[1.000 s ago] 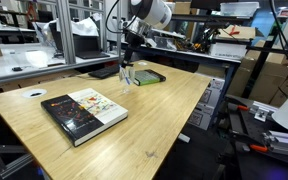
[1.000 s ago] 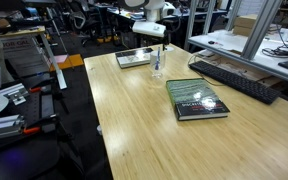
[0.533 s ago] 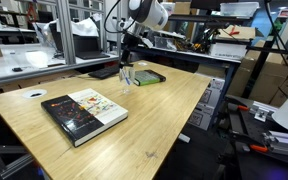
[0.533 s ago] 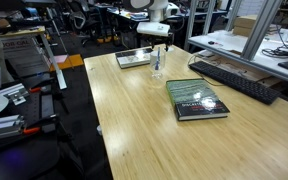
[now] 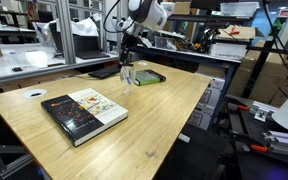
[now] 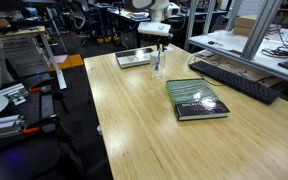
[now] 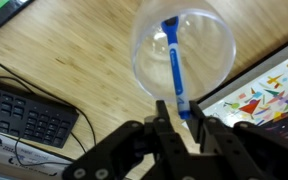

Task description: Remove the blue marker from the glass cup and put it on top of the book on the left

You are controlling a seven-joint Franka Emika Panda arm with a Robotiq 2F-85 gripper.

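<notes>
Wrist view: the claw (image 7: 182,122) is closing around the blue marker (image 7: 173,60), not yet out of the glass cup (image 7: 212,55) by the table's (image 5: 174,110) far edge; moving it onto the book (image 5: 84,112) comes next

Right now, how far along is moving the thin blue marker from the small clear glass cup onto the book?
Done: nothing; the blue marker stands inside the glass cup. In hand: the gripper hangs over the cup, fingers flanking the marker's top; grip unclear. Left: lifting it out and laying it on a book; the large dark book carries nothing.
</notes>
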